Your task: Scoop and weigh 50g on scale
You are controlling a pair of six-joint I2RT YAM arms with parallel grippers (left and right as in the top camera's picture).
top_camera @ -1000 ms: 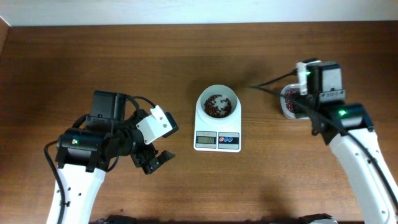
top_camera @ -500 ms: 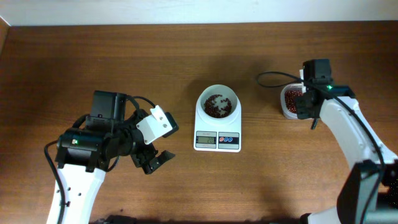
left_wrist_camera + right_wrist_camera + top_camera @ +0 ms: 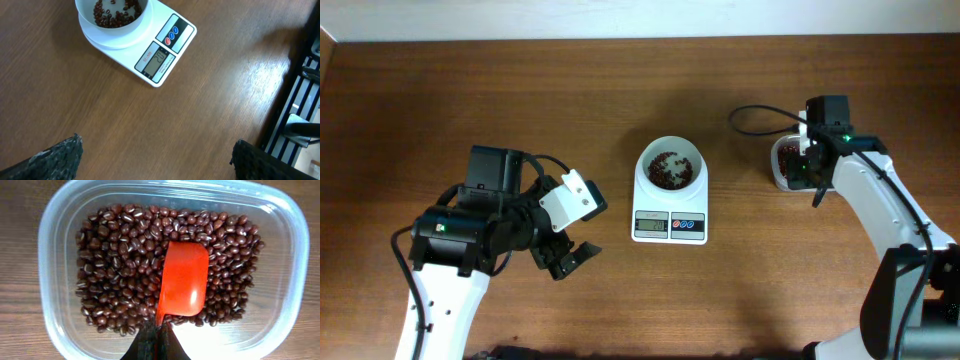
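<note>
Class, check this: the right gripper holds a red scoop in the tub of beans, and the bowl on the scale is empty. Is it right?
No: the bowl on the scale holds red beans, as the left wrist view shows. The rest stands.

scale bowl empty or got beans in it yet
Partly filled: the bowl on the scale holds a shallow scatter of red beans, and its white bottom shows between them.

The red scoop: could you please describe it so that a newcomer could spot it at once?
On the wooden table, look right of the white scale for the clear plastic tub of red beans. The scoop sits among the beans, gripped by the right gripper; it alone is smooth, bright orange-red.
</note>
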